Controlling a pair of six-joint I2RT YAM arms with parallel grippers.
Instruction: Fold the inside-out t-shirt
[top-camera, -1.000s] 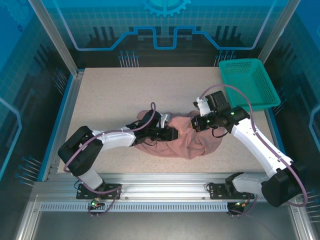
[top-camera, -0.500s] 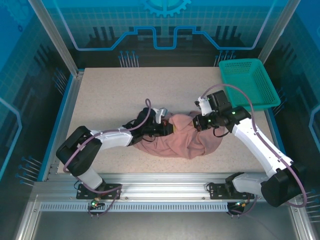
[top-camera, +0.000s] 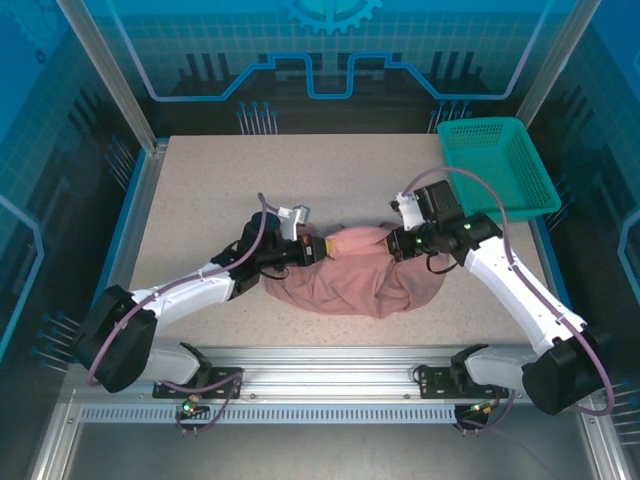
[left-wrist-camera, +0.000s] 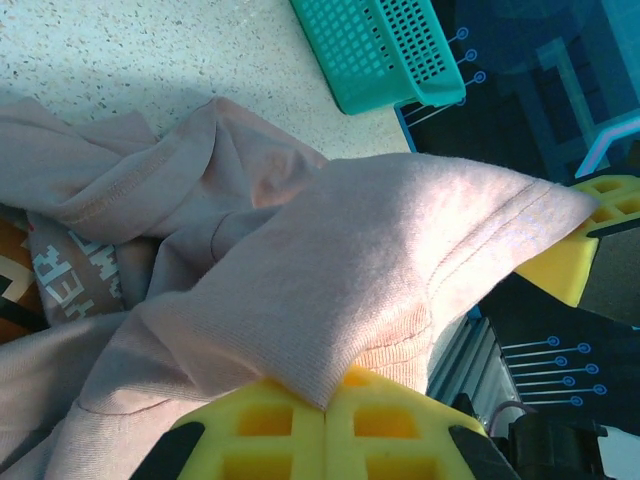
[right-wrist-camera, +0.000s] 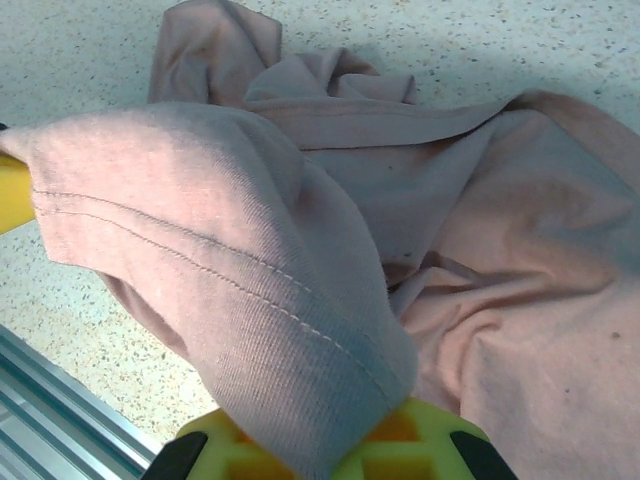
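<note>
Holding the inside-out t-shirt (top-camera: 350, 280) by two edges looks like the step right now. The shirt lies in a crumpled pink heap near the front of the table (top-camera: 210, 180). The left hand (top-camera: 318, 247) is closed tight on a stitched edge at the top left of the heap. The right hand (top-camera: 393, 243) is closed tight on another stitched edge at the top right. A strip of cloth runs between the two hands. Most of the shirt rests on the table below them.

To do this well, I think both hands should rise together, at the same speed. Then they should move slowly apart, so the cloth opens out and the wrinkles fall away. Pulling too hard or too fast could tug an edge out of one hand. Each hand pinches only a small bit of edge, so a gentle pull is best.

Some printed letters (left-wrist-camera: 60, 285) peek out from a fold in the left wrist view, so the shirt is bunched over itself. It needs to be spread flat before any fold. The teal basket (top-camera: 497, 165) sits in the far right corner, apart from the shirt. The right arm should stay away from it.
</note>
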